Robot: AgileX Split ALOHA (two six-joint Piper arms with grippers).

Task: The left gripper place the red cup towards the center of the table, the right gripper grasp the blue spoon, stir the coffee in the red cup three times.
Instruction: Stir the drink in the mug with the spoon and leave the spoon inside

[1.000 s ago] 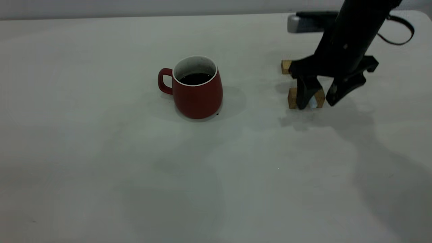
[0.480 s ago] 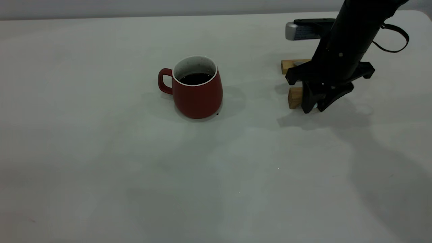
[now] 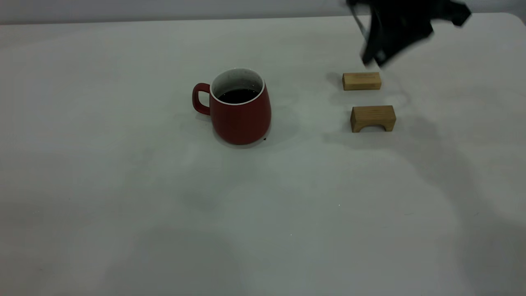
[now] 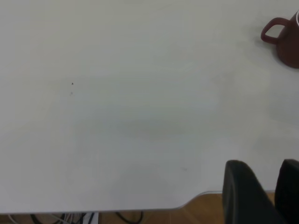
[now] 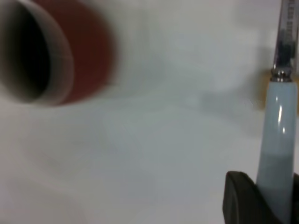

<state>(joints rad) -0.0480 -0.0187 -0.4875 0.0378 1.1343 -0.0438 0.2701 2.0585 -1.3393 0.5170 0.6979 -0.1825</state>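
The red cup (image 3: 240, 113) stands upright near the middle of the table (image 3: 263, 230), handle to the left, with dark coffee (image 3: 238, 95) inside. My right gripper (image 3: 380, 55) hangs high at the back right, above the far wooden block. In the right wrist view the right gripper (image 5: 266, 179) is shut on the pale handle of the blue spoon (image 5: 278, 135). The metal shaft points away from it, and the red cup (image 5: 56, 56) lies ahead, apart. My left gripper (image 4: 273, 164) is parked over the table's edge, partly open and empty, far from the red cup (image 4: 286, 39).
Two tan wooden blocks lie right of the cup, a flat one (image 3: 361, 81) farther back and an arched one (image 3: 372, 118) nearer. The table's rounded corner (image 4: 187, 205) lies under the left gripper, with wooden floor beyond it.
The right gripper closed on the spoon handle at the blocks, then rose up and back with the spoon. Both blocks now lie uncovered. The cup has not moved.
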